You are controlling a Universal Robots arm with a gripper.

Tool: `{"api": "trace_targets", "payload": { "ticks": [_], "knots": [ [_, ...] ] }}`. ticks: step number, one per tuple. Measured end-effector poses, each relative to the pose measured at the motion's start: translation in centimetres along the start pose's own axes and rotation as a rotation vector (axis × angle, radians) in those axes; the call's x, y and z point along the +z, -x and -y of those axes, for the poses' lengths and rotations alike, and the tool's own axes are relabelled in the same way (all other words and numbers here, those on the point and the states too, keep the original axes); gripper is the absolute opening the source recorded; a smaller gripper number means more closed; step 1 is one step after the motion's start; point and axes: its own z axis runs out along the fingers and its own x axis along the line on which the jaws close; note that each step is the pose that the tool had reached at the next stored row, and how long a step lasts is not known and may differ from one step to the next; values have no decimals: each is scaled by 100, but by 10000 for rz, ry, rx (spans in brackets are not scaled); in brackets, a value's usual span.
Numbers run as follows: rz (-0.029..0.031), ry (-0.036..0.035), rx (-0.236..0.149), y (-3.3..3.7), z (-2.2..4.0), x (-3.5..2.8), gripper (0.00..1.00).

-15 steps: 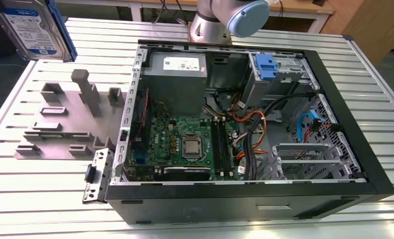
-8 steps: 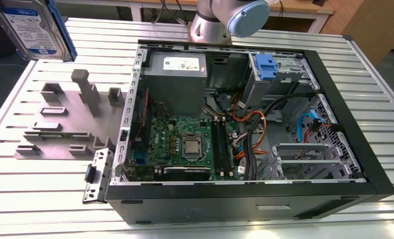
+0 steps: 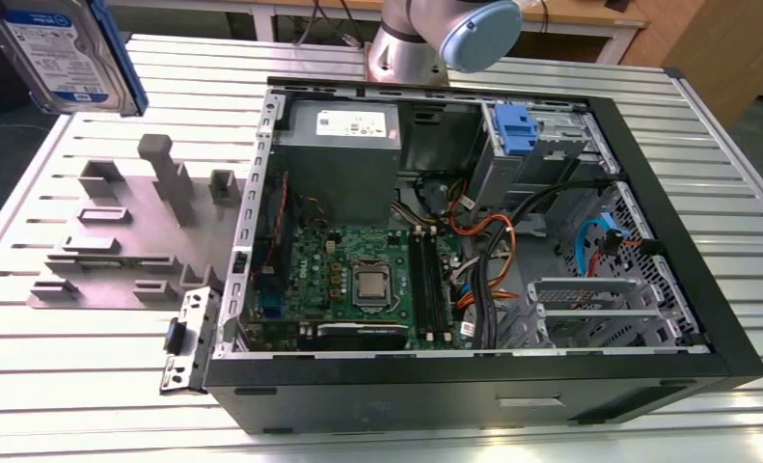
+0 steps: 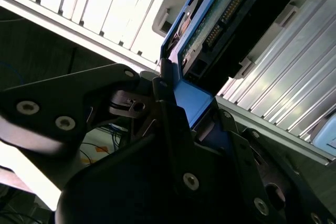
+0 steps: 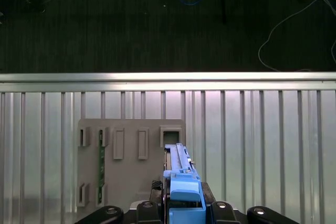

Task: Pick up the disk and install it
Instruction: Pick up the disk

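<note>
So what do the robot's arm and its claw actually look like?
The arm is a silver-grey metal tube with a rounded pale blue cap at its joint. The gripper is matte black, built of flat linked plates dotted with silver screw heads.

The exterior view's top edge cuts off the disk (image 3: 62, 53).

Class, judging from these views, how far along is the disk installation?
Done: the disk is picked up, clear of the gray fixture. In hand: the gripper is shut on its blue carrier. Left: it is not yet in the open case.
</note>
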Motion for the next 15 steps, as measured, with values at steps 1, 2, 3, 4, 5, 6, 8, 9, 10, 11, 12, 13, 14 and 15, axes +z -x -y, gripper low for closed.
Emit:
{"api": "trace_targets", "payload": {
  "ticks": [1,2,3,4,5,6,8,9,10,11,12,13,14,15],
  "knots": [
    [0,-1,0,0,0,-4,36],
    [0,0,0,0,0,-10,36],
    [0,0,0,1,0,-14,36],
    [0,0,0,1,0,-18,36],
    [0,0,0,1,0,-21,36],
    [0,-1,0,1,0,-23,36],
    [-1,1,0,1,0,-31,36],
    [0,1,0,1,0,-36,36],
    [0,1,0,1,0,-40,36],
    [0,0,0,1,-1,-45,36],
    [-1,1,0,2,-1,-51,36],
    [0,1,0,2,-1,-56,36],
    [0,0,0,2,-1,-62,36],
    [0,1,0,2,-1,-68,36]
  ]
}}
